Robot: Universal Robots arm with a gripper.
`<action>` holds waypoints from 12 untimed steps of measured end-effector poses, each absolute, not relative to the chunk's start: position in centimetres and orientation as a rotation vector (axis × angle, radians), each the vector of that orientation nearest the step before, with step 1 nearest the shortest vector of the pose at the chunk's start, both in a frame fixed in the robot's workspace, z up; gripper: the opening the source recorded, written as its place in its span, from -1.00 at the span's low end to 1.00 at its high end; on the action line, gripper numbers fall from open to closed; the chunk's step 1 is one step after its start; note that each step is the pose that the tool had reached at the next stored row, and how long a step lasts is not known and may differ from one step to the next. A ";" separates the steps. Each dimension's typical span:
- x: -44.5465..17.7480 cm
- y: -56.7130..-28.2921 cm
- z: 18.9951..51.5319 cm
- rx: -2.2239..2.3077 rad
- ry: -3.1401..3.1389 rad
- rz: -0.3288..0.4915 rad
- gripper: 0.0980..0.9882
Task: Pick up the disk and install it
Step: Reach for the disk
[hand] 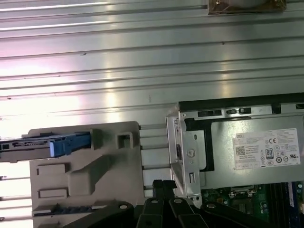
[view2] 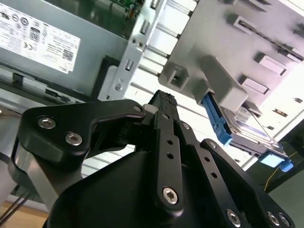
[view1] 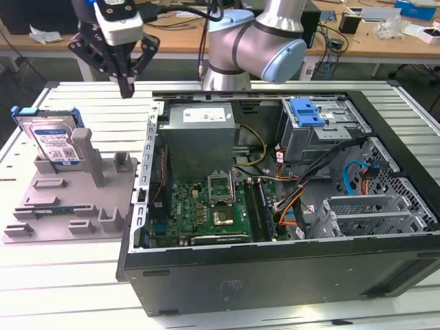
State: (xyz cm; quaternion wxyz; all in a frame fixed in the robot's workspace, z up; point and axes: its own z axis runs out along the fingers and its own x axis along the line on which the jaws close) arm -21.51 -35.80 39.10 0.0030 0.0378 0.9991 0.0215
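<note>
The disk (view1: 55, 141), a silver hard drive with a blue-and-white label in a blue carrier, stands tilted on edge at the far end of the grey fixture plate (view1: 48, 206), at the exterior view's left. My gripper (view1: 126, 88) hangs above the table between the fixture and the open computer case, to the right of the disk and well above it. Its black fingers are shut together with nothing between them. In both wrist views the disk (view2: 251, 129) (hand: 66, 142) appears edge-on behind a grey post, apart from my gripper (view2: 163, 98) (hand: 161, 184).
The open computer case (view1: 275, 275) fills the middle and right of the slatted metal table (view1: 69, 275). Inside it are a grey power supply (view1: 199, 134), a green motherboard (view1: 206, 210) and a grey drive cage with a blue latch (view1: 306, 111). Cluttered desks stand behind.
</note>
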 end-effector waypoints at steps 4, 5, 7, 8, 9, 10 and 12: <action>-23.3 -35.2 39.0 0.118 3.136 0.068 -0.98; -23.8 -35.1 39.0 0.118 3.137 0.068 -0.98; -24.6 -34.8 39.0 0.119 3.139 0.068 -0.98; -25.4 -34.6 39.0 0.118 3.140 0.068 -0.98; -25.9 -34.4 38.9 0.119 3.141 0.068 -0.98; -26.5 -34.2 38.9 0.119 3.142 0.068 -0.98; -27.5 -33.9 38.9 0.119 3.144 0.068 -0.98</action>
